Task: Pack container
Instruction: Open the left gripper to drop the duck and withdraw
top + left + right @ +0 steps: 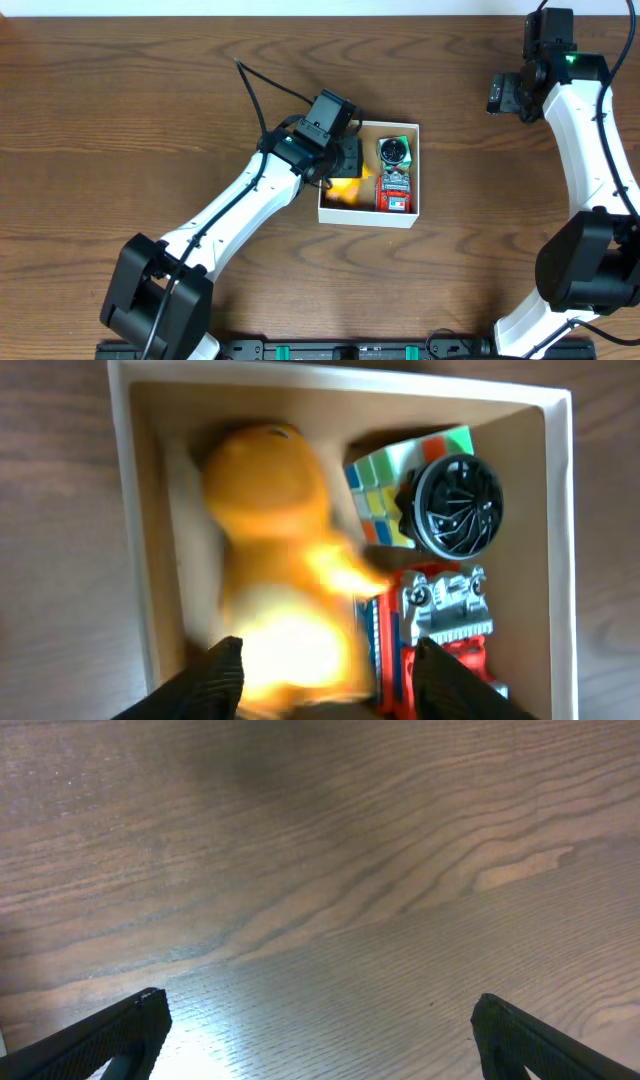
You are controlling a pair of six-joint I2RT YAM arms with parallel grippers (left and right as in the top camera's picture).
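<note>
The container (pixel 417 172) is a white-walled box with a brown inside, at the table's middle; its rim also shows in the left wrist view (pixel 128 510). Inside lie an orange plush toy (pixel 268 490), blurred at its lower end, a colour cube (pixel 385 485) under a black round wheel-like toy (pixel 458 505), and a red toy vehicle (pixel 445 625). My left gripper (pixel 328 655) hovers open over the container's left half, its fingers either side of the orange toy's lower end (pixel 345 190). My right gripper (pixel 320 1008) is open and empty over bare wood at the far right (pixel 500 93).
The brown wooden table (pixel 150 120) surrounds the container. A black cable (pixel 255 95) runs from the left arm across the table's upper left. The right arm's white links (pixel 590 150) stand along the right edge.
</note>
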